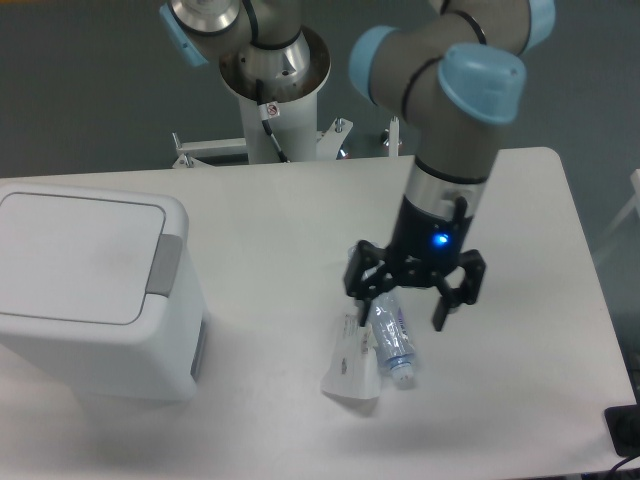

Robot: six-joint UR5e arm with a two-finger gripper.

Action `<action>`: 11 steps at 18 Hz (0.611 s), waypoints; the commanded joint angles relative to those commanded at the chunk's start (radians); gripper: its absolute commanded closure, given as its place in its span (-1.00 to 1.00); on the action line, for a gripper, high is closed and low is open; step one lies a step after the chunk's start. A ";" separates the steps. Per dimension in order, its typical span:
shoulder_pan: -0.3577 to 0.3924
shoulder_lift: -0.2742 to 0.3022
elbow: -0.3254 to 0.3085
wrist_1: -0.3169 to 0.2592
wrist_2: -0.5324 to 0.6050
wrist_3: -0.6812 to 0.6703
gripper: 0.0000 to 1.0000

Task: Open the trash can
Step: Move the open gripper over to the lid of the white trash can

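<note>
Fixed camera: The bin (95,290) stands at the table's (280,210) left edge, lid flat and closed, grey tab (166,264) on the lid's right side. The gripper (412,297) hangs over the bottle (385,325) at table centre, fingers apart and holding nothing. A paper slip (352,368) lies touching the bottle's left side.

Step in hand: approach to the tab; not yet reached. The gripper is well apart from the bin.

Recommended procedure: carry the gripper leftward above lid height, clear of the bottle. Bring the fingers together to form one firm tip. Descend squarely onto the middle of the tab and press straight down. An off-centre press may slip onto the lid or shift the bin.
</note>
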 joint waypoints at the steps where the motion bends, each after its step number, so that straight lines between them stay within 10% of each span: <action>1: -0.024 0.008 0.000 0.000 0.002 -0.025 -1.00; 11: -0.181 0.156 -0.104 -0.069 0.020 -0.082 -1.00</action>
